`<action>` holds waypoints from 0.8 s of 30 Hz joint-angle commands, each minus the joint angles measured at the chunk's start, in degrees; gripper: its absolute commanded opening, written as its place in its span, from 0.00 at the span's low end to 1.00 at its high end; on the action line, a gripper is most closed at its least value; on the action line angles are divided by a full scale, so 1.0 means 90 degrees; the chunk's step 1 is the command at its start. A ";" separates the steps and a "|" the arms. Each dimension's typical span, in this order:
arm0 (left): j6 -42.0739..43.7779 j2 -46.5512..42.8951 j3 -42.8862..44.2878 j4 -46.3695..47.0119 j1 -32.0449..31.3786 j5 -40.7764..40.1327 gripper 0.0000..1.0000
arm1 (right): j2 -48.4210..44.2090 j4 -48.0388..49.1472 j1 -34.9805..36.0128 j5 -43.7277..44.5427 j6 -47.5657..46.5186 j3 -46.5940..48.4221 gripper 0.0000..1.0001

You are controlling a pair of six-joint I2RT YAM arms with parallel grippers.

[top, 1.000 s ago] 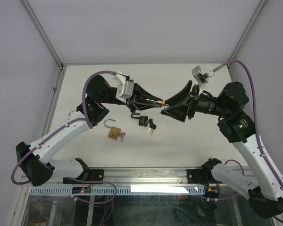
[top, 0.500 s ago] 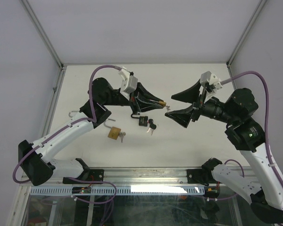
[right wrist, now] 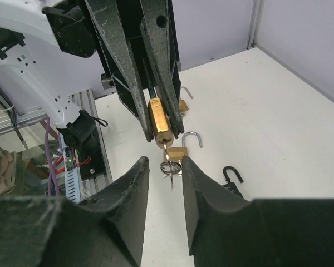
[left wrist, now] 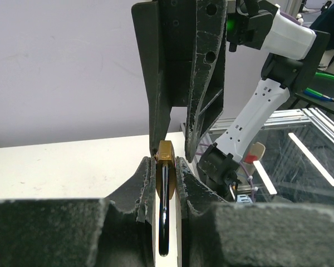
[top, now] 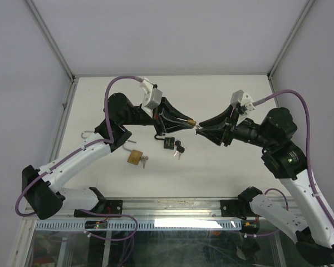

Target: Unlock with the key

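Since half a second ago, the right gripper (right wrist: 162,164) has been swung in toward the left arm, and its jaws, then spread wide, have been drawn in to a narrow gap. Hardly any change is seen in the left arm.

A brass padlock (right wrist: 158,127) is clenched edge-on by the left gripper (left wrist: 165,166) and held in the air above the table (top: 222,94). A key (right wrist: 166,151) is seen sticking out of the padlock's lower end, so insertion is judged to be done. A key ring (right wrist: 170,167) hangs from it.

The right fingertips are placed on either side of the key and its ring. Whether they are already pressed on the key or only bracket it cannot be told from these views. The shackle of the held padlock is seen only edge-on between the left fingers, so whether it is locked or open cannot be told either.

What is judged to remain is a firm pinch on the key head, a turn of the key, and the release of the shackle.

On the table below, a black padlock (top: 168,142) with keys beside it and a second brass padlock (top: 134,158) with a raised shackle are left lying, well apart from both grippers.
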 commanded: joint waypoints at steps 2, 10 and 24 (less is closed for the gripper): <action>-0.0137 -0.0089 0.0025 0.0451 0.0026 -0.0072 0.00 | 0.0041 0.0574 -0.0032 -0.0137 0.0112 0.0090 0.27; -0.0170 -0.0079 0.0034 0.0569 0.0026 -0.0081 0.00 | 0.0061 0.0700 -0.0049 -0.0228 0.0156 0.0066 0.00; 0.0659 0.0226 -0.0257 0.0693 -0.0242 0.0247 0.00 | 0.1062 0.2508 -0.0037 -0.1420 0.2102 0.0410 0.00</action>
